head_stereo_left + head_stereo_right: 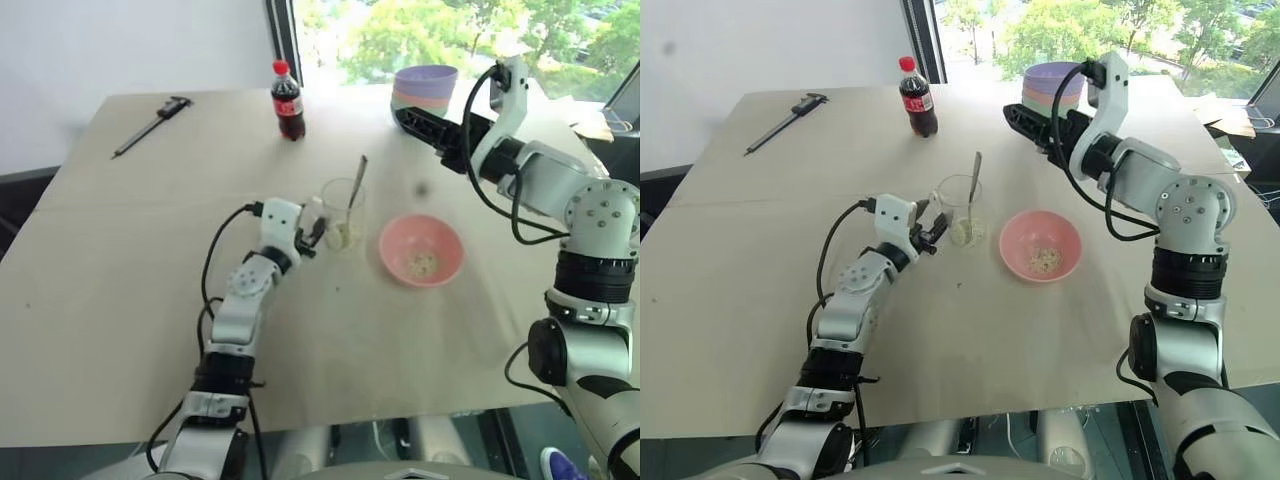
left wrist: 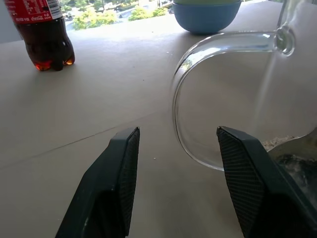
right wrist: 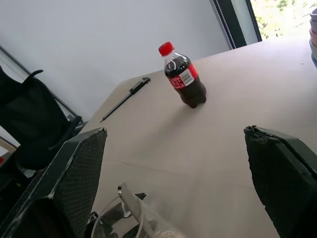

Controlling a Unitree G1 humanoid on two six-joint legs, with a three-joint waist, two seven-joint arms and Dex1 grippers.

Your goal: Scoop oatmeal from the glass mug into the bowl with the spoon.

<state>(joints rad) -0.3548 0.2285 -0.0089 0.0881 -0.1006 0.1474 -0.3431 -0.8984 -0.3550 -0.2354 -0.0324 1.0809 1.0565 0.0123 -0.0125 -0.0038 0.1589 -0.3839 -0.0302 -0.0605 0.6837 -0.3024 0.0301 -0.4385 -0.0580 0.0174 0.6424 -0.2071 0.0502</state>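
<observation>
The glass mug (image 1: 343, 212) stands mid-table with the spoon (image 1: 358, 178) leaning upright inside it and a little oatmeal (image 1: 340, 238) at its bottom. To its right sits the pink bowl (image 1: 440, 238), holding a small heap of oatmeal (image 1: 423, 264). My left gripper (image 2: 176, 131) is level at the mug's handle (image 2: 198, 64). It is open, and the handle's loop lies between its fingers without being clamped. My right gripper (image 3: 174, 130) is wide open and empty. It hangs in the air (image 1: 405, 118) beyond and above the mug.
A cola bottle (image 1: 287, 102) stands behind the mug. A stack of coloured bowls (image 1: 425, 88) sits at the far right near the window. A dark caliper (image 1: 152, 125) lies at the far left corner. The table's near edge (image 1: 300, 430) runs below my left arm.
</observation>
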